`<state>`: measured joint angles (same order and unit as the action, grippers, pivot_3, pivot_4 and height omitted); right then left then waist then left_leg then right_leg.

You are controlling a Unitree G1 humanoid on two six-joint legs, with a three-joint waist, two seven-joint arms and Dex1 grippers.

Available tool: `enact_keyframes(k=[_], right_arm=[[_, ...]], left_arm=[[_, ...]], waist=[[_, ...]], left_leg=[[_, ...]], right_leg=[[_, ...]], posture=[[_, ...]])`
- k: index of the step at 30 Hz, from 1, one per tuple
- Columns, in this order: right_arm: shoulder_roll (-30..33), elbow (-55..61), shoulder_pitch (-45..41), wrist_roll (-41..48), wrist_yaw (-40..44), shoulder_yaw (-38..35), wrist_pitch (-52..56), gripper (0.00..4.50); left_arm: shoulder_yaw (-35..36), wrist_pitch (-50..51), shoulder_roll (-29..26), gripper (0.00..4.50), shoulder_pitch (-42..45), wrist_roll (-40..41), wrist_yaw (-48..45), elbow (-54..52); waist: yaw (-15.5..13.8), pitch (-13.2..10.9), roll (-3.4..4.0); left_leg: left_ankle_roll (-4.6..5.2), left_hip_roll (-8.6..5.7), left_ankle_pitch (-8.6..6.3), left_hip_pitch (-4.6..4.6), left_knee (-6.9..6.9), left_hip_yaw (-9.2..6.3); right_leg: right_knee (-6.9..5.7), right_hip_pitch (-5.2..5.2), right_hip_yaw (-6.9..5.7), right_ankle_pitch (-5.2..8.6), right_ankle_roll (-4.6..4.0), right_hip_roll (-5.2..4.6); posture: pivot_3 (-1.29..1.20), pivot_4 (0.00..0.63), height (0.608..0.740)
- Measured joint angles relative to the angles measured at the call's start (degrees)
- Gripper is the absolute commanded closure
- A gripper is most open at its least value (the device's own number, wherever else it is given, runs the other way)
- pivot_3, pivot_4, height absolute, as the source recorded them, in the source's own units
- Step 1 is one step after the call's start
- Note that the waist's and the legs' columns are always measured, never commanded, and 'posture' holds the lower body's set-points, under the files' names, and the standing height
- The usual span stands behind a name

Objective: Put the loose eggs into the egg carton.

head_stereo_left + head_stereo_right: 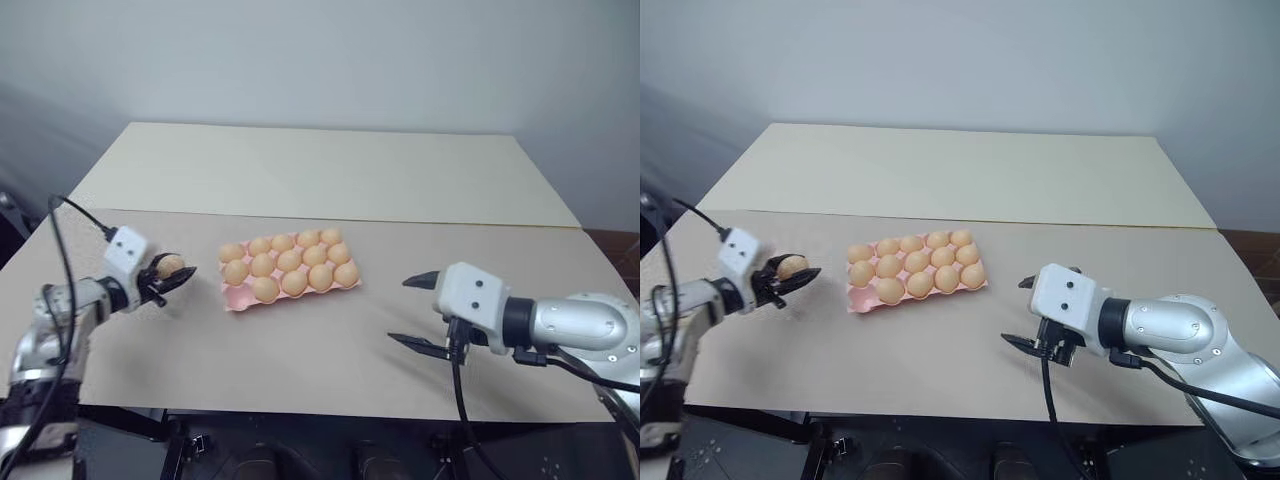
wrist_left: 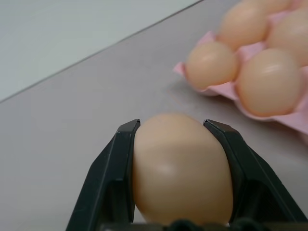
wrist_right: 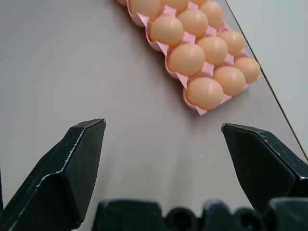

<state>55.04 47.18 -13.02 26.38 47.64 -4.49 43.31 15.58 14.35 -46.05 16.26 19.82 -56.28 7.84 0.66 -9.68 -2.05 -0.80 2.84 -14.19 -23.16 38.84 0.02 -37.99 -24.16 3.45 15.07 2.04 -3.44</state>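
The big tan table [image 1: 330, 350] has lots of bare room all around, and a paler table [image 1: 330, 170] sits behind it. In the middle lies the pink egg carton [image 1: 243, 299], close to the tan table's back edge. It is almost full: I count fourteen eggs in its cups, and one cup at the near corner, on the robot's left, looks empty. So the job looks nearly done, with one egg left to put in. That last egg [image 1: 168, 265] is up off the table, in the left gripper [image 1: 178, 277], just to the left of the carton. The two black fingers [image 2: 113, 183] are squeezed against its sides and hold it tight. Nothing lies between it and the empty cup. The right gripper [image 1: 418, 312] hangs over bare table on the other side of the carton, with its jaws spread wide and nothing in them.
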Motion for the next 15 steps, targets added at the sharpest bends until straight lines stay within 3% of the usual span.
enact_keyframes(k=[5,15], right_arm=[[-1.02,0.07,0.35,1.44,1.72,-0.82,-4.19,0.00],[-1.68,0.18,3.06,-0.78,-0.76,-0.35,-5.54,0.00]], left_arm=[[0.01,-2.68,0.04,2.59,-0.78,6.33,-10.50,-4.14],[-9.16,-6.49,3.01,2.59,8.87,4.06,-16.37,2.92]], waist=[[-0.26,0.00,0.00],[0.34,0.00,0.00]], left_leg=[[0.00,0.00,0.00,0.09,0.02,0.01],[0.01,-0.01,0.00,0.01,0.02,0.00]], right_leg=[[-0.01,0.12,-0.03,0.00,0.00,0.00],[-0.01,0.02,0.00,0.00,0.00,0.03]], posture=[[0.00,0.150,0.740],[0.00,0.150,0.740]])
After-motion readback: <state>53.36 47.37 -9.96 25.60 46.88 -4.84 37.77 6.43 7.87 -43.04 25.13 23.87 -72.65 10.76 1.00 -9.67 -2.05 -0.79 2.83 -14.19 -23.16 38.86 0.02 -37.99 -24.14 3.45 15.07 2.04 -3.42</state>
